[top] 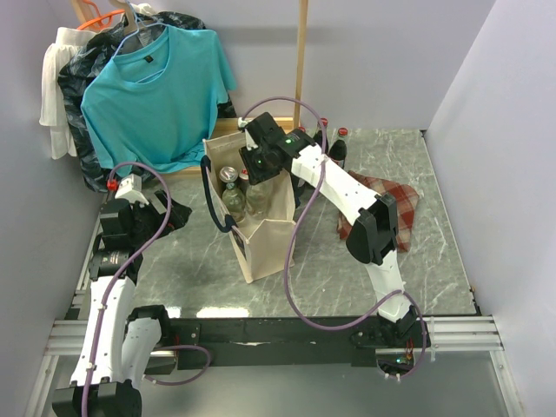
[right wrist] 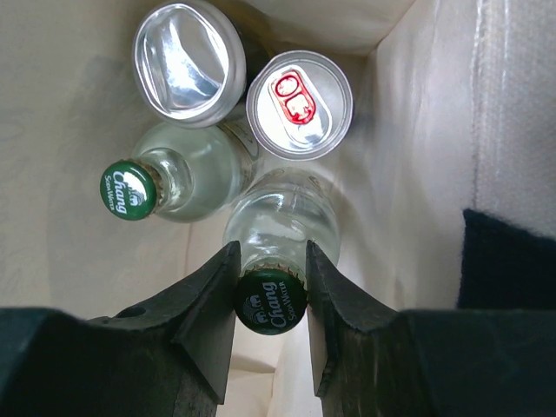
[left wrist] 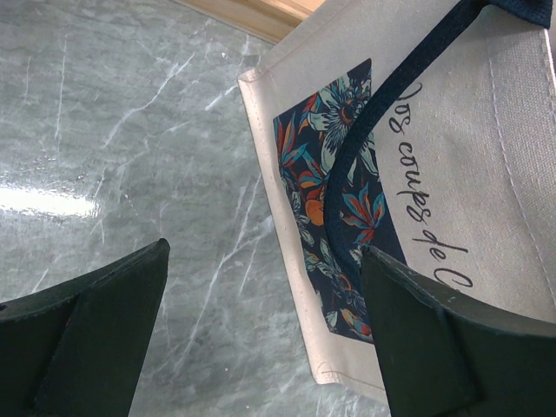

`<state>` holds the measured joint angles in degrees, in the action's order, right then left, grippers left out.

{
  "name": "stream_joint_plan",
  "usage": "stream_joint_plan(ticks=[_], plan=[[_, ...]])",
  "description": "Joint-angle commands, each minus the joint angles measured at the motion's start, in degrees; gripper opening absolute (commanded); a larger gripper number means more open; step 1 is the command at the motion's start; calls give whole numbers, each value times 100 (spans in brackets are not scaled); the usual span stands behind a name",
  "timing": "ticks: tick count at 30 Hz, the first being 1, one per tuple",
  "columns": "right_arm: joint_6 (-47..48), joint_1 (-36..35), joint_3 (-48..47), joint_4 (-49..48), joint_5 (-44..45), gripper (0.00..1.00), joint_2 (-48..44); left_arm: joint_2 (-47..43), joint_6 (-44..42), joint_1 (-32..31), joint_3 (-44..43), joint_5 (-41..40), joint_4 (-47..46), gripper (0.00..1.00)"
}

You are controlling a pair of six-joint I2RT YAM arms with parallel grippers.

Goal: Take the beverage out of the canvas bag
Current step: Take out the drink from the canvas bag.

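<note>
The cream canvas bag (top: 265, 239) with navy handles stands open mid-table. Inside are two clear glass bottles with green caps, a can with a red tab (right wrist: 299, 104) and a silver-topped can (right wrist: 187, 61). My right gripper (right wrist: 271, 261) reaches into the bag's mouth (top: 254, 165) and is shut on the neck of the nearer bottle (right wrist: 280, 221), just below its cap. The other bottle (right wrist: 174, 182) stands free beside it. My left gripper (left wrist: 265, 295) is open, high over the table at the bag's left side (left wrist: 486, 130), holding nothing.
Dark bottles (top: 340, 146) stand toward the back, to the right of the bag. A red plaid cloth (top: 395, 204) lies to its right under the right arm. A teal T-shirt (top: 156, 91) hangs on a rack at the back left. Walls close both sides.
</note>
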<state>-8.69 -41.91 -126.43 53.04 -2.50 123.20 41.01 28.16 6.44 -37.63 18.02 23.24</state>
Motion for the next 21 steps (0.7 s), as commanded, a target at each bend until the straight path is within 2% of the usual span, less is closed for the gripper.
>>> stream_joint_plan(ticks=[1, 10, 14, 21], plan=[[34, -1, -497, -355, 39, 0, -305, -23, 5, -20, -201, 17, -101, 96], [60, -10, -672, -232, 13, 0, -366, 3, 5, -20, -201, 8, -110, 96], [139, -36, -1093, 180, 127, 0, -235, 21, 14, -20, -192, 26, -92, 96], [192, -107, -699, 251, 382, 0, -507, 100, 14, -20, -201, 52, -101, 96]])
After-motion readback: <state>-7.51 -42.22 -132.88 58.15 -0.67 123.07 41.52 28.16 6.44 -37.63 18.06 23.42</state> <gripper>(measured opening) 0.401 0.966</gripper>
